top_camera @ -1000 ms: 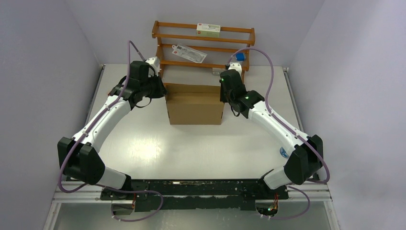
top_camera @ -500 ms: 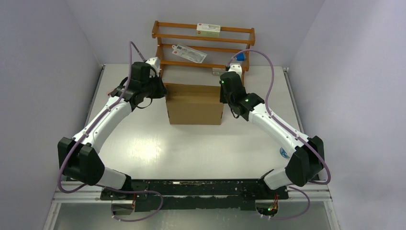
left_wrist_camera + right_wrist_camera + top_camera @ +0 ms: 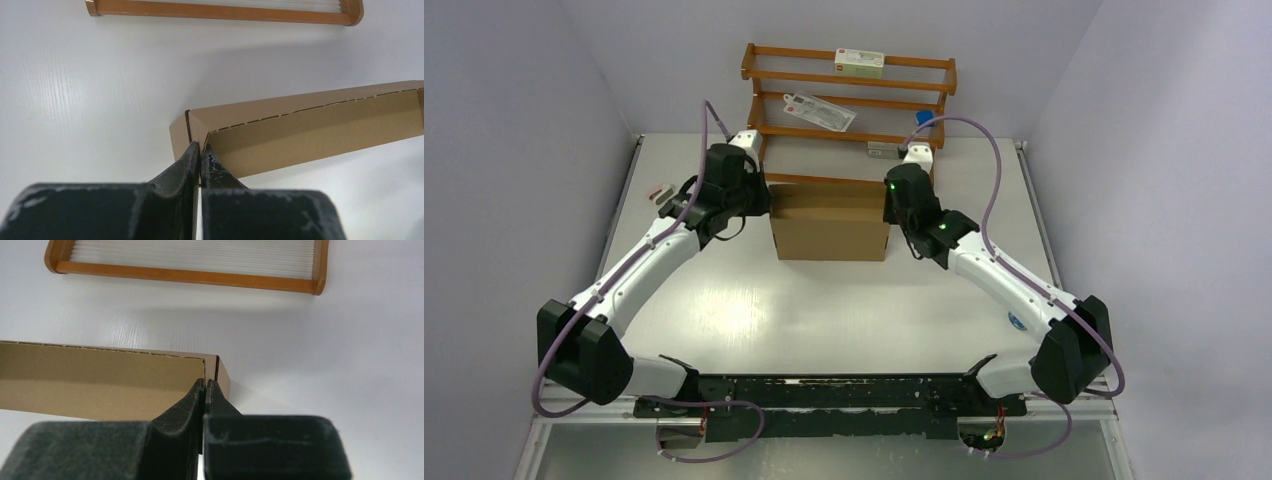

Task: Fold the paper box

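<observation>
The brown cardboard paper box point(image 3: 830, 222) stands in the middle of the table, its front panel upright and its far wall raised. My left gripper point(image 3: 762, 200) is shut on the box's left side wall; in the left wrist view the jaws point(image 3: 200, 147) pinch the cardboard edge at the corner point(image 3: 187, 131). My right gripper point(image 3: 892, 200) is shut on the box's right side wall; in the right wrist view the jaws point(image 3: 205, 384) pinch the wall at the corner point(image 3: 212, 367). The box's inside is mostly hidden.
An orange-brown wooden rack point(image 3: 849, 95) stands behind the box at the table's far edge, with white printed cartons point(image 3: 860, 63) on its shelves. Its base bar shows in the left wrist view point(image 3: 225, 11) and the right wrist view point(image 3: 190, 276). A small item point(image 3: 660, 192) lies left.
Both grippers have barely moved along the box's sides. The box's far wall stands much as before and the top opening still shows.
</observation>
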Motion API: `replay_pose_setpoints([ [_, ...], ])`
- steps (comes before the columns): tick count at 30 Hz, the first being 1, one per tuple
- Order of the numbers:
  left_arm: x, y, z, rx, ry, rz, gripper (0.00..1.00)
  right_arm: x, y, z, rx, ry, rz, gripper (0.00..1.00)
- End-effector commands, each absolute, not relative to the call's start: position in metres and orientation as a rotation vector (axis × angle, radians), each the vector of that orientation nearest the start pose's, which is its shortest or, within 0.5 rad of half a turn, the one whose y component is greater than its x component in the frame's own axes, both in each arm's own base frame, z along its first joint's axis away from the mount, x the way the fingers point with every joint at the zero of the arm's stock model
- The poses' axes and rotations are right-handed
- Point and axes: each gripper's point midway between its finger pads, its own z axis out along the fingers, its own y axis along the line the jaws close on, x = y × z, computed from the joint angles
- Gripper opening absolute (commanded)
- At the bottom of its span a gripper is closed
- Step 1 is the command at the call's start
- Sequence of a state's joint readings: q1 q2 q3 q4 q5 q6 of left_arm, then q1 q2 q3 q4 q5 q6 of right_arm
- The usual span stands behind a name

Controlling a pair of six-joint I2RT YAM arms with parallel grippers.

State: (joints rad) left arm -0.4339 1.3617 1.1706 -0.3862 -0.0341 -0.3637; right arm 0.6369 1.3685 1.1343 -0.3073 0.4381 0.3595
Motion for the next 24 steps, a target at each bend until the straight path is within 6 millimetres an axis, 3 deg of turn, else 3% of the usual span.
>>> replay_pose_setpoints([
  [1,0.336,-0.193,0.179,0.103,2.271,-0.471,0.05,0.341,0.224,0.196,-0.093,2.084,0.324,0.0],
  [16,0.324,-0.183,0.145,0.043,2.266,-0.445,0.05,0.334,0.224,0.166,-0.107,2.037,0.376,0.04],
  [21,0.317,-0.177,0.142,0.038,2.281,-0.422,0.08,0.331,0.218,0.171,-0.089,2.021,0.37,0.14],
  [24,0.318,-0.174,0.153,0.031,2.259,-0.416,0.17,0.33,0.219,0.183,-0.096,1.998,0.389,0.21],
])
